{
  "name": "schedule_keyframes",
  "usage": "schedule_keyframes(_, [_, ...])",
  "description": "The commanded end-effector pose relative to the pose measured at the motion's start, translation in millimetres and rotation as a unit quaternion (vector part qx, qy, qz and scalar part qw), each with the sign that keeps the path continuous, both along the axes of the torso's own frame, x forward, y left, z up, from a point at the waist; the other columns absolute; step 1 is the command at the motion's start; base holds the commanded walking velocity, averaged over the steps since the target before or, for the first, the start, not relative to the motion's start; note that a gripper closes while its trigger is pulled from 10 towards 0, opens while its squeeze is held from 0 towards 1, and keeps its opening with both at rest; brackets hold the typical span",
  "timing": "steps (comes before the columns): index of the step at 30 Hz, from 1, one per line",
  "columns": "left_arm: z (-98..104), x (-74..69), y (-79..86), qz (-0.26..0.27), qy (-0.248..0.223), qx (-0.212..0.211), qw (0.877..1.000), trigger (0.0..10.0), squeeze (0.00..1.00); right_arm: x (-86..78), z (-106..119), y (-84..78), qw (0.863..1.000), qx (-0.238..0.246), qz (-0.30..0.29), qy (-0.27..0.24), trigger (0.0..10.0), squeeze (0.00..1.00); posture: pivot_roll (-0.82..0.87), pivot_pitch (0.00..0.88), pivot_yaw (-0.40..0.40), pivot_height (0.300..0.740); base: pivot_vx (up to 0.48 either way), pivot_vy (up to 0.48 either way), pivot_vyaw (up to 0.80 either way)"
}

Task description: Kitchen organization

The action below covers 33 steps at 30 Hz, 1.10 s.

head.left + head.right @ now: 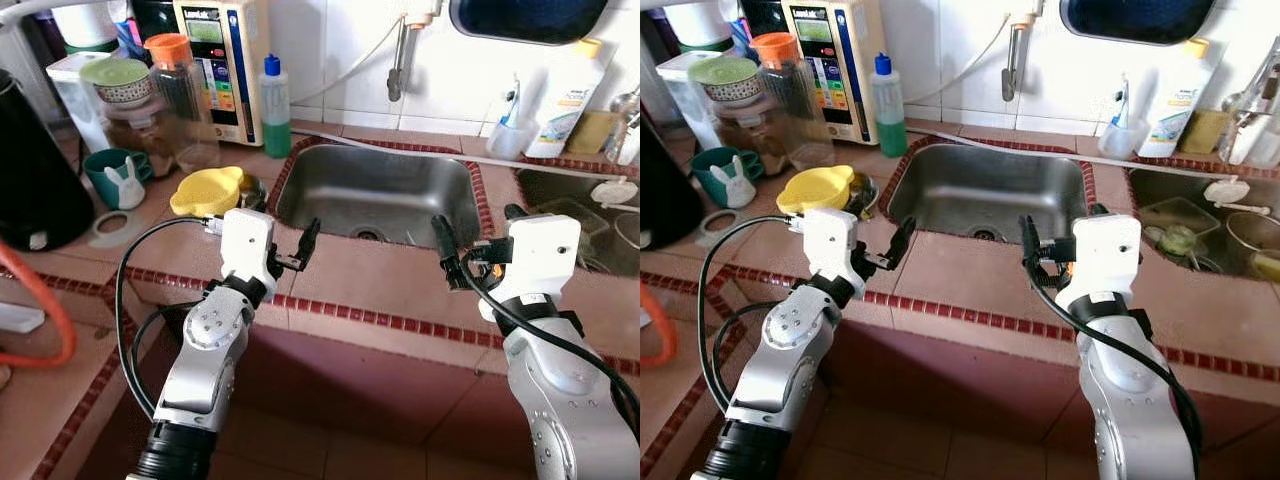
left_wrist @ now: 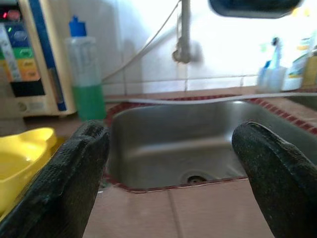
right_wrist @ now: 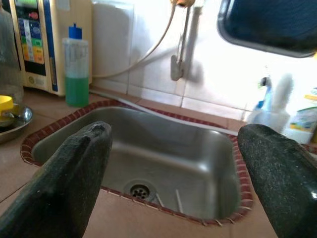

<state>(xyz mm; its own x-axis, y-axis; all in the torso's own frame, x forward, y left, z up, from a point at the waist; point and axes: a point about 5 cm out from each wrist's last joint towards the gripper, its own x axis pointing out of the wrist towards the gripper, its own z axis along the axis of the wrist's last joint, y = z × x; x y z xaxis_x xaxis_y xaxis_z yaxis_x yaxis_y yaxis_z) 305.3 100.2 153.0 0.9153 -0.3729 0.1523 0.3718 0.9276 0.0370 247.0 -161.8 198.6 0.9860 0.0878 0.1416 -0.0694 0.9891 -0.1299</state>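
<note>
Currently both arms raised over counter edge, facing sink (image 1: 375, 195). Left gripper (image 1: 290, 250) released, fingers spread, holding nothing; right gripper (image 1: 455, 258) likewise released and empty. Likely target: yellow bowl (image 1: 207, 190), resting on metal dish on counter just left of sink. Bowl lies ahead and to left of left gripper, near; well apart from right gripper, sink between. Left arm clearly nearer. Bowl flat, spout end toward sink. Green bottle (image 1: 275, 108) upright behind, against wall.
</note>
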Motion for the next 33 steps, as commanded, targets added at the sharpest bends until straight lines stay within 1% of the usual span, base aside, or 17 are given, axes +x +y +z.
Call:
schedule_keyframes(1, [6.1,0.3,-0.2,-0.005,-0.009,-0.002,1.000,10.0,0.00,-0.8,4.0,1.0,1.000,0.000,0.002,-0.010,10.0,0.00,-0.03,0.000,0.024,0.740,0.349,0.000,0.00])
schedule_keyframes(11, [5.5,-0.3,-1.8,-0.009,-0.007,-0.001,1.000,10.0,0.00,-0.4,4.0,0.8,1.000,0.000,0.002,-0.010,10.0,0.00,-0.03,0.000,0.025,0.740,0.324,0.000,0.00])
schedule_keyframes(12, [6.1,-0.9,-2.4,-0.009,-0.010,-0.009,1.000,10.0,0.00,-0.4,3.9,0.8,1.000,0.000,0.002,-0.010,10.0,0.00,-0.03,0.000,0.025,0.740,0.000,0.000,0.00])
schedule_keyframes(16, [6.0,-3.8,-5.5,-0.011,-0.012,-0.010,1.000,10.0,0.00,-0.8,3.5,0.8,1.000,0.000,0.002,-0.009,10.0,0.00,-0.03,0.000,0.027,0.740,0.000,0.000,0.00])
schedule_keyframes(19, [2.7,-5.5,-6.2,-0.004,-0.005,-0.004,1.000,10.0,0.00,-1.3,3.0,0.8,1.000,0.000,0.001,-0.008,10.0,0.00,-0.03,0.000,0.025,0.740,0.000,0.000,0.00])
schedule_keyframes(21, [1.8,-6.2,-4.5,0.006,-0.011,0.012,1.000,10.0,0.00,-1.5,3.0,0.4,1.000,0.001,0.001,-0.008,10.0,0.00,-0.04,0.000,0.024,0.740,0.000,0.000,0.00])
schedule_keyframes(24, [1.5,-7.1,-4.0,0.004,-0.014,0.016,1.000,10.0,0.00,-1.5,3.1,0.3,1.000,0.001,0.002,-0.008,10.0,0.00,-0.03,0.000,0.024,0.740,0.000,0.000,0.00])
schedule_keyframes(26, [-1.6,-11.2,2.5,0.003,-0.018,0.031,0.999,10.0,0.00,-1.6,3.1,0.0,1.000,0.001,0.002,-0.008,10.0,0.00,-0.03,0.000,0.019,0.740,0.000,0.000,0.00])
schedule_keyframes(28, [-8.4,-18.8,19.8,0.023,-0.019,0.060,0.998,10.0,0.00,-1.1,3.4,0.0,1.000,0.001,0.007,-0.006,10.0,0.00,-0.02,0.000,0.015,0.740,0.000,0.000,0.00])
schedule_keyframes(29, [-13.7,-23.7,32.4,0.043,-0.015,0.078,0.996,10.0,0.00,-0.2,3.7,0.2,1.000,0.004,0.011,-0.005,10.0,0.00,-0.01,0.000,0.012,0.740,0.000,0.000,0.00])
schedule_keyframes(32, [-19.5,-27.8,41.5,0.055,-0.007,0.094,0.994,10.0,0.00,1.0,4.2,0.2,1.000,0.006,0.016,-0.004,10.0,0.00,-0.01,0.000,0.009,0.740,0.000,0.000,0.00])
schedule_keyframes(33, [-24.6,-29.5,46.1,0.062,0.004,0.101,0.993,10.0,0.00,2.4,4.5,1.2,1.000,0.011,0.023,-0.002,10.0,0.00,-0.01,0.000,0.008,0.740,0.000,0.000,0.00])
